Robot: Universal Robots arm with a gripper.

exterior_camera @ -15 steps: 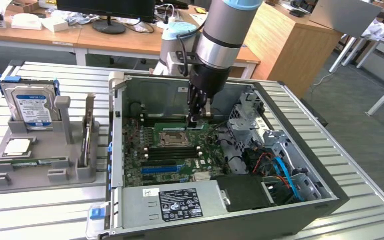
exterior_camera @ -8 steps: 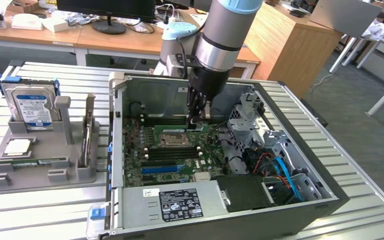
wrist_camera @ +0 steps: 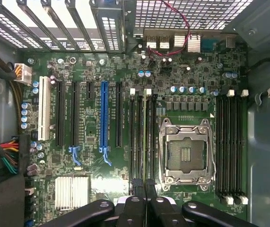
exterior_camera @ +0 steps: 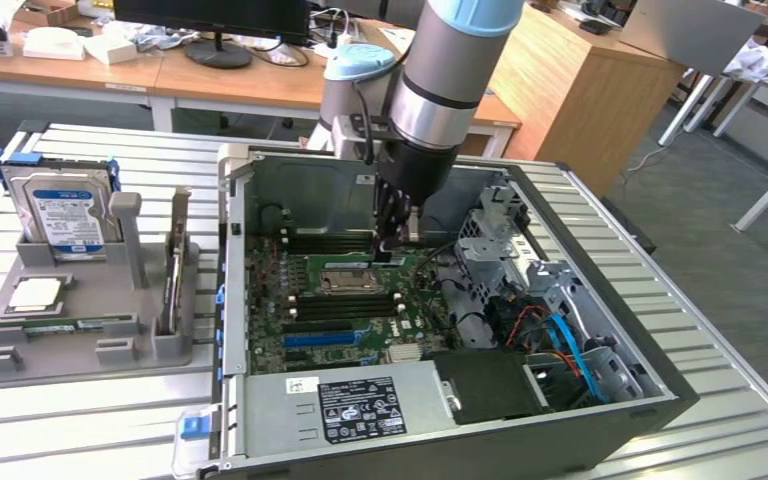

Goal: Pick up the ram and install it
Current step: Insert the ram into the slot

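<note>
Hovering above motherboard (wrist_camera: 92, 123), closed end effector (wrist_camera: 144, 182) is cropped.

Silver-grey arm (exterior_camera: 427, 105), pale blue joint caps (exterior_camera: 359, 62), black pincer (exterior_camera: 399, 238), black linkage bars (wrist_camera: 92, 210)

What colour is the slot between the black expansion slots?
The slot is blue, clearest in wrist view.

Ram (wrist_camera: 147, 137): thin greenish stick, seen edge-on. Held upright in the gripper above the black motherboard slots, near the CPU socket. Runs roughly a slot's full length, parallel to the slots.
</note>
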